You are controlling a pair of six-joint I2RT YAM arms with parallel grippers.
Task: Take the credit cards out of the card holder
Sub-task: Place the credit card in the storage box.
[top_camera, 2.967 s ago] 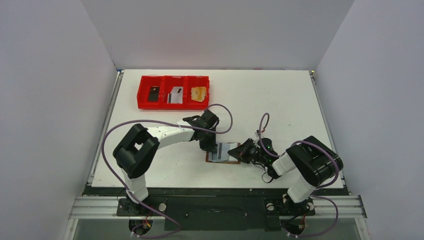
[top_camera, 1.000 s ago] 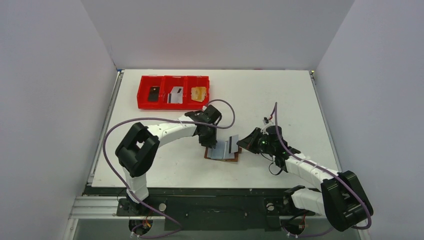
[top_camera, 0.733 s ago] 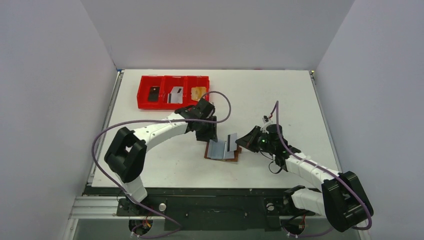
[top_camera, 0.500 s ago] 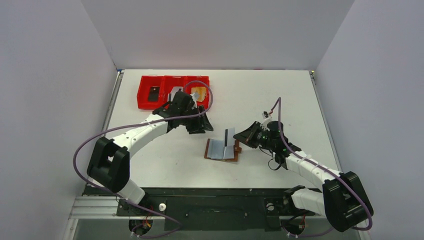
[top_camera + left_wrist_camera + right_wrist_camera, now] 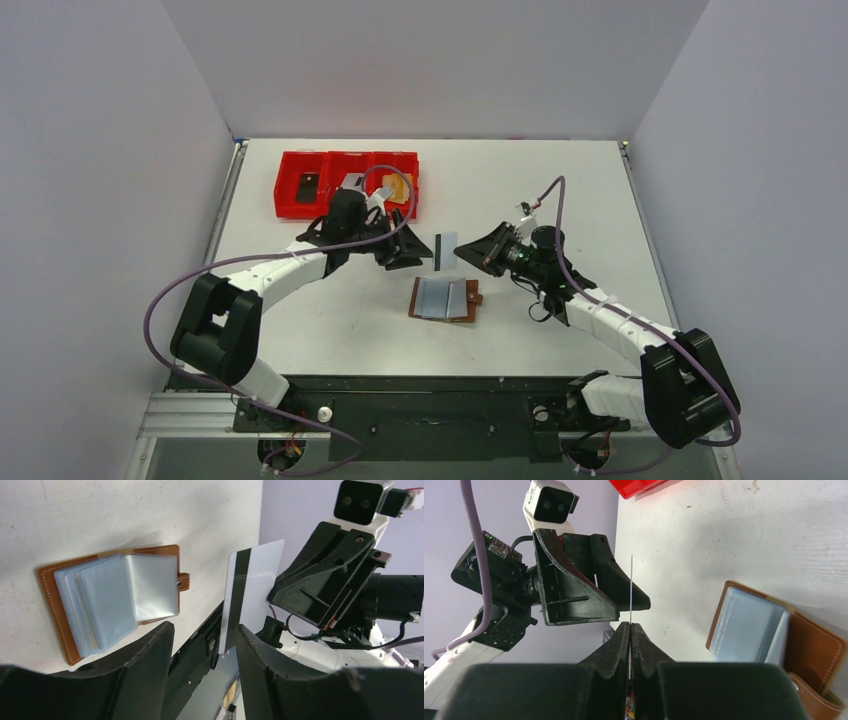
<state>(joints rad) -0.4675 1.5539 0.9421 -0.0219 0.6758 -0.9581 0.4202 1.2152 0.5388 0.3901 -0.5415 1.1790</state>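
The left arm (image 5: 290,268) extended forward and bent rightward, the left claw (image 5: 413,257) open and empty. The right arm (image 5: 600,315) stretched forward-left, the right claw (image 5: 630,626) pinched shut on an upright card (image 5: 252,580). The two claws faced each other, near but apart.

The whole table (image 5: 560,190) is taken in from high above its near edge, looked down on toward the far side, from well back. The left wrist view is pointed rightward, close over the holder (image 5: 107,607), with the card (image 5: 250,595) and right gripper (image 5: 274,587) beyond. The right wrist view is pointed leftward along its own fingers (image 5: 616,650) at the left gripper (image 5: 634,609). Card and holder are shared by all views.
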